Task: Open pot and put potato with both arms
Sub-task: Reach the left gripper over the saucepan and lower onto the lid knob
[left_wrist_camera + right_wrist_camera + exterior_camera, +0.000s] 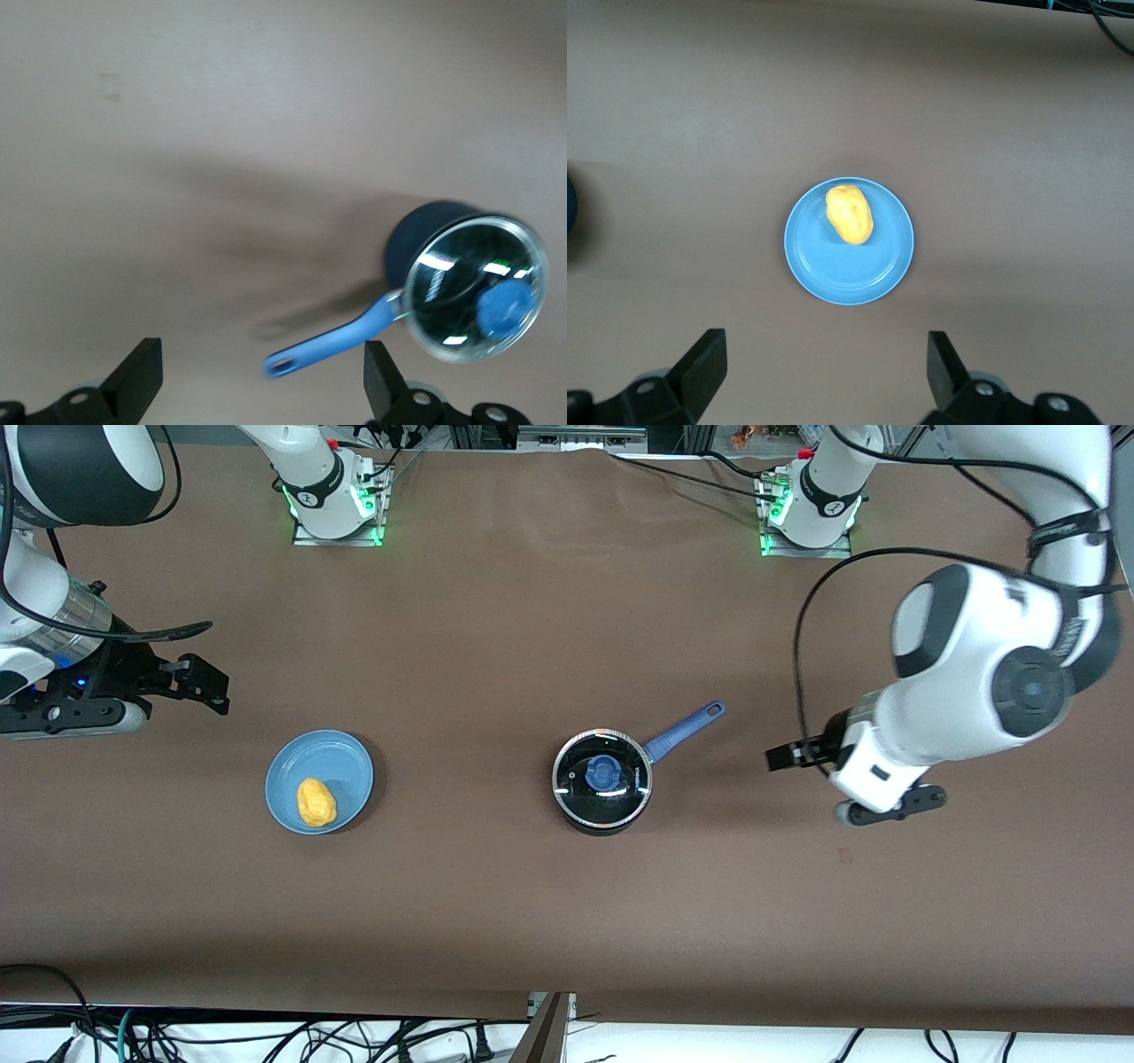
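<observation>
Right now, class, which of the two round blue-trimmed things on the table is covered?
The pot: a glass lid sits on it. The plate lies open, holding the potato.

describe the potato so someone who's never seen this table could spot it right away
On the brown table, look toward the right arm's end for the flat light-blue plate, which sits beside the black pot. The potato lies on that plate, on the side nearer the front camera. It is the only yellow thing there, a small lumpy oval.
</observation>
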Robot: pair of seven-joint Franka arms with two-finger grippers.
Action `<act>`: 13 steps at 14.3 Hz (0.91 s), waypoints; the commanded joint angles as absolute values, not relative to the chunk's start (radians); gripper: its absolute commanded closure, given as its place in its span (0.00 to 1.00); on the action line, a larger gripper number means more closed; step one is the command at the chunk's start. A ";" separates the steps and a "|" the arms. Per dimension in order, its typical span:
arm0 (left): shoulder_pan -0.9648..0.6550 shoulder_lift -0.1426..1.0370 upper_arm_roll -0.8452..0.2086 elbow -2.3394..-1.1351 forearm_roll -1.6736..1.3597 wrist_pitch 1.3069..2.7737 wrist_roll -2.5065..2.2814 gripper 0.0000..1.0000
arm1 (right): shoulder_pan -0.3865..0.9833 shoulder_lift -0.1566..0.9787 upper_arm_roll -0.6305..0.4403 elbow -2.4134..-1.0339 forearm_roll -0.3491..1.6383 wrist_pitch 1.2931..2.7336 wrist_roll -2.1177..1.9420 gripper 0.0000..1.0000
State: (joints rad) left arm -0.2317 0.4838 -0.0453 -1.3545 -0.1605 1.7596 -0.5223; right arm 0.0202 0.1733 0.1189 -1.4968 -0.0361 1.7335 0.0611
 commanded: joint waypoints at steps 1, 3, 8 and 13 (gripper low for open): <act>-0.271 0.557 -0.069 -1.319 -0.167 1.850 -0.642 0.00 | 0.017 0.176 0.120 -1.482 -0.026 1.729 0.057 0.00; -0.287 0.598 -0.112 -1.319 -0.161 1.946 -0.731 0.00 | 0.015 0.175 0.118 -1.483 -0.026 1.718 0.057 0.00; -0.364 0.708 -0.123 -1.263 -0.040 2.083 -0.773 0.00 | 0.014 0.173 0.115 -1.483 -0.026 1.714 0.057 0.00; -0.458 0.790 -0.123 -1.155 0.053 2.083 -0.766 0.00 | 0.011 0.175 0.095 -1.485 -0.026 1.700 0.057 0.00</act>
